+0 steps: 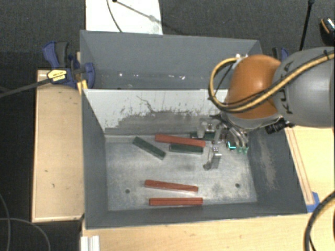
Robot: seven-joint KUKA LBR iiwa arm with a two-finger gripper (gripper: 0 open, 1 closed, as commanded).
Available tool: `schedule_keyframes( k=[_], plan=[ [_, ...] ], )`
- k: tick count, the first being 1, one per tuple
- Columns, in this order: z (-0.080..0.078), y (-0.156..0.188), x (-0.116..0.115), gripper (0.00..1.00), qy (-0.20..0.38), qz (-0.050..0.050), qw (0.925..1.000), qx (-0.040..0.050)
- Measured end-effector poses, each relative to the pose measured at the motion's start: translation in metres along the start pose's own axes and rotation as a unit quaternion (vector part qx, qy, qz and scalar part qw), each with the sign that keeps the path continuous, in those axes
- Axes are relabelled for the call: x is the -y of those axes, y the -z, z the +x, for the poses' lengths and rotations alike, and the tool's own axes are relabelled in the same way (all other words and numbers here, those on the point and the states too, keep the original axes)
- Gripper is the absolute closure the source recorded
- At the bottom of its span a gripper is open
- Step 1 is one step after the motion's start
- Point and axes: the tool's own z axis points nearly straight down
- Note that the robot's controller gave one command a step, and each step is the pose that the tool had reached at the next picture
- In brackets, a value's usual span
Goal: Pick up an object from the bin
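The claw (212, 160) is hanging low just beside the right ends of a red stick (175, 139) and a dark green stick (186, 148) lying near the back wall of the bin (97, 140), released or clenched I cannot tell, nothing lifted yet.

You look down on the grey metal bin (131, 171) from a single camera mounted above it and set a little toward its near side. The lens tilts toward the far wall, so that wall shows you a broad face and the near wall a narrow band. The bin's floor sits in the middle of your view, at moderate range. The arm (298, 93) enters from your right, closer to the lens than the floor, and covers the far right corner.
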Motion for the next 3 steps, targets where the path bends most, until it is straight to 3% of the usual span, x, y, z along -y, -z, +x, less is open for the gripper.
schedule_keyframes(
  k=[1,2,3],
  plan=[
    [-0.002,-0.06,-0.081,0.0,0.019,-0.001,0.9998,0.0027],
    [-0.004,-0.056,-0.077,1.0,0.015,-0.001,0.9999,0.0057],
    [0.018,0.07,-0.03,1.0,-0.004,0.0,1.0,0.0071]
  ],
)
